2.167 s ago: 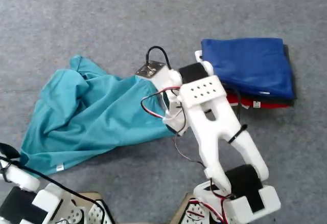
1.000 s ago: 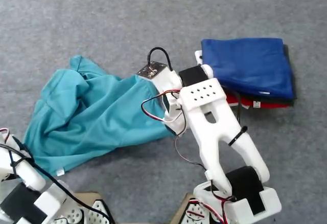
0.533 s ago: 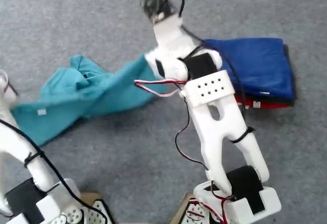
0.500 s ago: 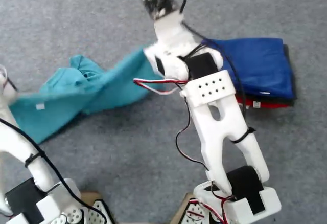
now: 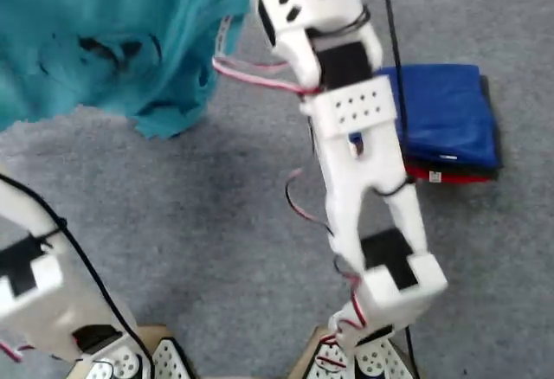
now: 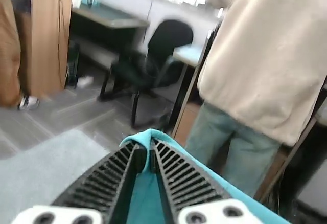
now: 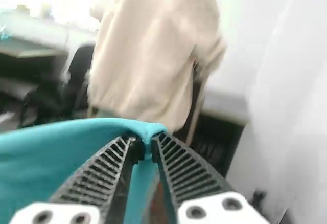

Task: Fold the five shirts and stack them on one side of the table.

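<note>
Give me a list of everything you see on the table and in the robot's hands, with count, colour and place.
teal shirt: one, teal, unfolded, lifted above the table's far left.
blue shirt: one, blue, folded, top of the stack at the table's right.
red shirt: one, red, edge showing under the blue shirt.
table: one, grey cover.
chair: one, black, in the room behind.
left hand: one, black fingers, shut on the teal shirt.
right hand: one, black fingers, shut on the teal shirt.
</note>
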Motion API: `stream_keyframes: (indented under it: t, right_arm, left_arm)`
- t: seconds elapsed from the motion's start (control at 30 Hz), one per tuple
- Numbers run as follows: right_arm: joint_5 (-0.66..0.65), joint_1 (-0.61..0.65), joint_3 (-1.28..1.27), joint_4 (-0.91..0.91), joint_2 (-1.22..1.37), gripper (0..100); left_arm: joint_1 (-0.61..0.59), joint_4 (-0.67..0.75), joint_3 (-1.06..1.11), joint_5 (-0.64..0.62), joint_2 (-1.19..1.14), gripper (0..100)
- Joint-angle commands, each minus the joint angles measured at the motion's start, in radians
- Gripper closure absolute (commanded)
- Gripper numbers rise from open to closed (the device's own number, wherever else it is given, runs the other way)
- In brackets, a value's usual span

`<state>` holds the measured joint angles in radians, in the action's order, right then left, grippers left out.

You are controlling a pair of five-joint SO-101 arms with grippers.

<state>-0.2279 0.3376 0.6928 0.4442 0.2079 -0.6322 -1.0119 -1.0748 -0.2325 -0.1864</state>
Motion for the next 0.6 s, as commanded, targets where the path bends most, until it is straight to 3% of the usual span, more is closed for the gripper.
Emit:
stream_keyframes:
  t: [0.0,0.17,0.4,0.57]
  right_arm:
    - [-0.100,-0.023,0.341,0.158,0.137,98.4]
    - [-0.129,-0.035,0.619,0.408,0.318,98.4]
    - [-0.143,-0.055,0.792,0.196,0.524,98.4]
    - [-0.333,-0.052,0.792,0.094,0.562,98.4]
  left_arm:
    - [-0.004,0.003,-0.231,-0.002,-0.123,97]
    - [-0.005,-0.123,-0.291,-0.002,-0.232,97]
    - [0.047,0.084,-0.285,0.015,-0.281,97]
    - [0.120,0.190,-0.286,0.126,-0.276,97]
